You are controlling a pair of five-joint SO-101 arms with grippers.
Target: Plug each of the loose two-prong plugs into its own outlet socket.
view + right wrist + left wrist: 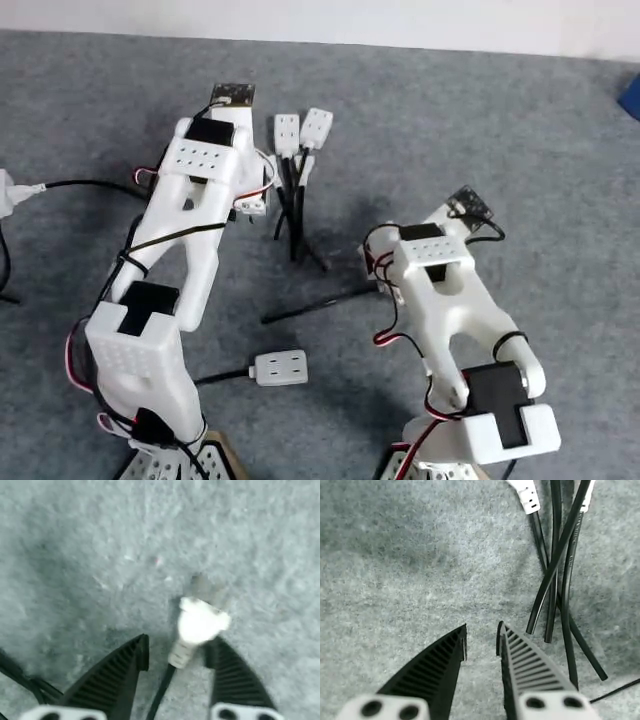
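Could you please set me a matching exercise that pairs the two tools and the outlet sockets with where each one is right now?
Things:
1. left tool
2. right tool
3. lone outlet socket
4. paired outlet sockets

Places:
A. side by side next to the far end of the left arm
B. open, straddling a white plug on the carpet
C. on the carpet between the two arms, near their bases
D. open over bare carpet, next to black cables

Pairs: 1-D, 2-B, 3-C, 4-A.
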